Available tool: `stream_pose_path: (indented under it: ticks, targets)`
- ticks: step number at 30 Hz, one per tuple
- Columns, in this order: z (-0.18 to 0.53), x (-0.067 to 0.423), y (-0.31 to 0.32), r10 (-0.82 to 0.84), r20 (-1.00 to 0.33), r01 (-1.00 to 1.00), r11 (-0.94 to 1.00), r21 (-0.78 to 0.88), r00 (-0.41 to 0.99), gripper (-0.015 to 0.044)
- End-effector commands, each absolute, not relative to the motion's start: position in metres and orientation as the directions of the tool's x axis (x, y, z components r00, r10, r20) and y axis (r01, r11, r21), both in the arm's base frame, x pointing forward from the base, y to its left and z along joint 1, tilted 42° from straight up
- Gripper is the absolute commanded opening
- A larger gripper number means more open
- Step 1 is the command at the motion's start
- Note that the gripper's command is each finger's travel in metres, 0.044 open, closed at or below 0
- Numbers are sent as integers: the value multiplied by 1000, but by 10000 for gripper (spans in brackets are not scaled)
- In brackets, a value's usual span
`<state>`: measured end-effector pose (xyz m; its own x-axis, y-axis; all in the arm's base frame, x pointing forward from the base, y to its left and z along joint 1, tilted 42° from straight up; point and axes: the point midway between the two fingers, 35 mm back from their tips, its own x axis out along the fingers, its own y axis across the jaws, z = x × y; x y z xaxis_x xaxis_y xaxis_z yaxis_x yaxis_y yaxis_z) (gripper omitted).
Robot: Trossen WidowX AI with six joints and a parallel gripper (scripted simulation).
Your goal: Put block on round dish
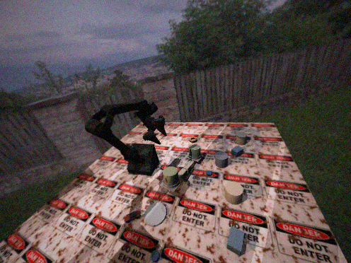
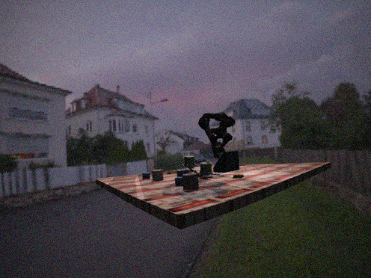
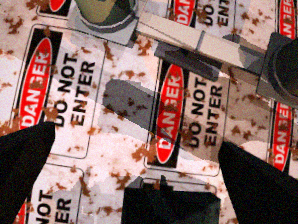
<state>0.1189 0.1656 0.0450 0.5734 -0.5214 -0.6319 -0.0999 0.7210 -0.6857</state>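
Two identical green cups stand on the ends of a small balance [image 1: 186, 169] [image 3: 192, 39]: the near cup [image 1: 170, 176] and the far cup [image 1: 194, 151]. In the wrist view one cup [image 3: 105, 9] shows at the top left on its grey pad and the other cup [image 3: 288, 67] at the right edge. The block is hidden. The round grey-blue dish [image 1: 156, 213] lies nearer the front of the table. My gripper [image 1: 155, 133] [image 3: 140, 140] is open and empty. It hangs tilted downward above the table, beside the balance and apart from both cups.
On the table's right half stand two grey cylinders [image 1: 221, 159] [image 1: 241, 138], a blue cube [image 1: 237, 150], a tan cylinder [image 1: 233, 191] and a blue-grey block [image 1: 236, 241]. A small ring [image 1: 192, 138] lies behind the far cup. A small dark piece [image 1: 132, 215] lies left of the dish. The arm's base [image 1: 142, 159] [image 2: 228, 161] stands left of the balance.
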Motion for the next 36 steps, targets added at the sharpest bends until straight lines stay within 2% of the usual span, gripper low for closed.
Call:
stream_pose_path:
  ticks: [1, 9, 17, 27, 36]
  targets:
    - [66, 129, 167, -519, -569, -11, 733, -681, 638, 440]
    - [112, 148, 168, -499, -412, 142, 750, -646, 762, 440]
    - [114, 150, 169, -502, -404, 142, 743, -654, 765, 440]
    - [95, 172, 182, -592, -472, -48, 590, -806, 653, 440]
    - [75, 194, 192, -649, -532, -281, 457, -844, 544, 440]
